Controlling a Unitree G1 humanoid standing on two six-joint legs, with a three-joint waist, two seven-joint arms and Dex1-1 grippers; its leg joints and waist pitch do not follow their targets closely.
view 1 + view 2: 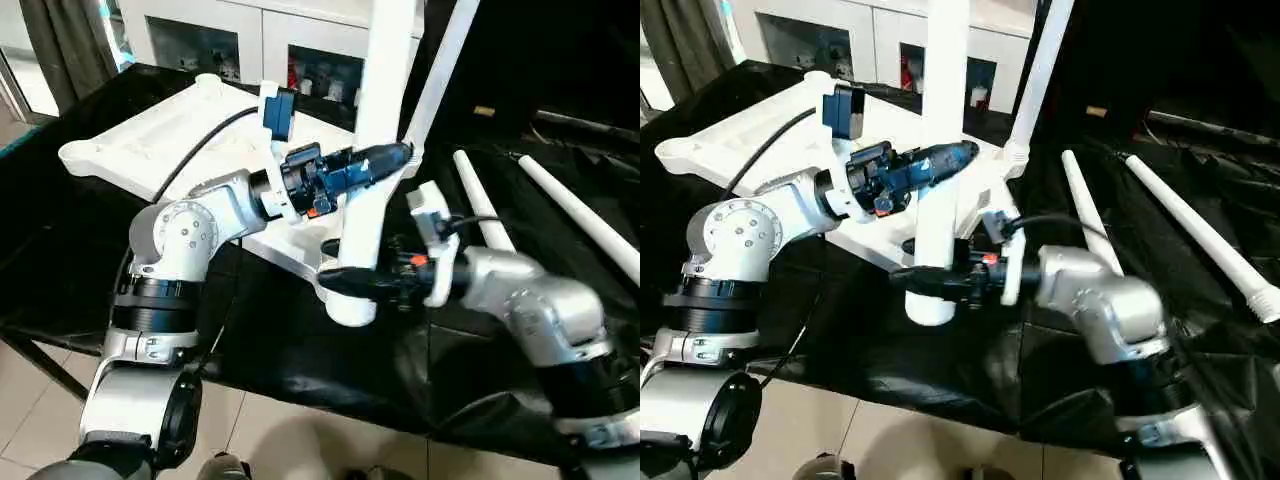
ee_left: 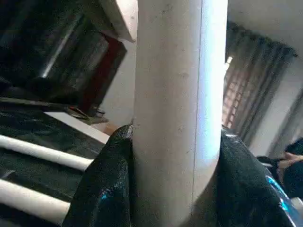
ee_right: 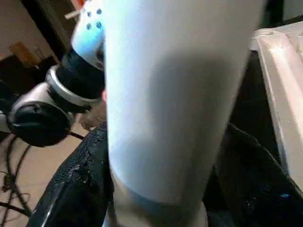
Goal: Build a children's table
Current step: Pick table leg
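Black-draped table [image 1: 60,250]: upright leg [image 1: 375,130] in both pincers, L [image 1: 385,158] & R [image 1: 345,282].

Upright leg [image 1: 372,150] at the near corner socket [image 1: 345,300] of the tabletop [image 1: 150,140], clamped between both grippers: left gripper [image 1: 395,155] higher up, right gripper [image 1: 345,282] low, just above the socket. A second upright leg [image 1: 438,70] stands just behind, narrowing the gap. Two loose legs [image 1: 560,205] lie on the black cloth [image 1: 300,350] to the right. Open cloth along the near edge.
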